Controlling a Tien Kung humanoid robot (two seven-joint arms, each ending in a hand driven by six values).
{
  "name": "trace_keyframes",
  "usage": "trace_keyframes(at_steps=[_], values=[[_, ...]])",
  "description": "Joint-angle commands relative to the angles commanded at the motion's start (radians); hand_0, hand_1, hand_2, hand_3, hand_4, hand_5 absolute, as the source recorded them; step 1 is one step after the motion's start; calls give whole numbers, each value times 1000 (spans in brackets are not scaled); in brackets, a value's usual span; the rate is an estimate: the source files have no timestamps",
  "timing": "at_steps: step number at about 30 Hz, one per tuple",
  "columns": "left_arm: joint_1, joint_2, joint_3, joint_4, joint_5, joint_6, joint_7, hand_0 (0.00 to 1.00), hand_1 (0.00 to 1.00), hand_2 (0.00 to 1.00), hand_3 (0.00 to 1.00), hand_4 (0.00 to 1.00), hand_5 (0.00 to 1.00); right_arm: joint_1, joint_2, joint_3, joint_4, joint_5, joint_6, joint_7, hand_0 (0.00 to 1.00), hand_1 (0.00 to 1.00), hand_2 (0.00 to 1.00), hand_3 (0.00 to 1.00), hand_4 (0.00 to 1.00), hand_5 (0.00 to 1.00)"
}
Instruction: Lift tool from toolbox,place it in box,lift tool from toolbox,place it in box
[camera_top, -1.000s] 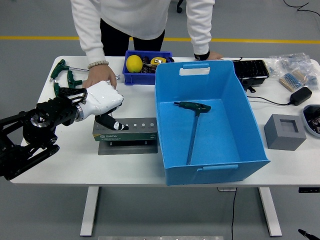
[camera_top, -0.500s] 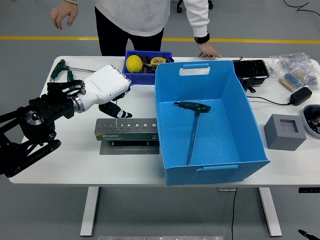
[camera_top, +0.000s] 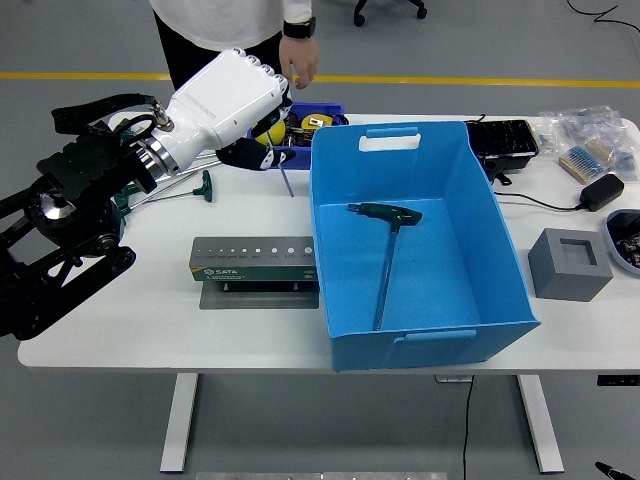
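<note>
Second transfer in hand: left robot hand (camera_top: 243, 112) grips a tool (camera_top: 284, 172) aloft; next, carry it over the box (camera_top: 420, 300) and release.

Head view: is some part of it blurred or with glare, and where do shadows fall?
Head view: sharp overall; the raised left robot hand looks slightly soft at its fingers, its white shell bright but not blown out. Lighting is even; soft shadows lie under the T-handle tool inside the blue box and beside the tool holder.
</note>
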Motion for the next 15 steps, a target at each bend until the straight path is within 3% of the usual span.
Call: trace_keyframes(at_steps=[4, 6, 8, 12, 15], values=[[5, -70, -5, -5, -69, 31, 9, 175, 2, 2, 27, 815, 224, -2, 3, 1, 0, -7, 2, 0, 766, 686, 725, 665, 947, 763], [16, -114, 3, 19, -93, 45, 12, 175, 2, 2, 27, 815, 224, -2, 4, 7, 0, -13, 3, -1, 766, 686, 725, 665, 947, 763], [27, -141, 9, 37, -103, 51, 13, 174, 2, 2, 27, 805, 226, -1, 5, 10, 0, -18, 4, -2, 766, 686, 725, 665, 947, 763], [75, -217, 24, 79, -137, 54, 12, 174, 2, 2, 27, 805, 226, -1, 2, 18, 0, -33, 6, -4, 766, 686, 725, 665, 947, 763], [118, -293, 48, 111, -153, 57, 5, 175, 2, 2, 27, 801, 227, -3, 2, 18, 0, -34, 6, -5, 766, 686, 725, 666, 947, 763]])
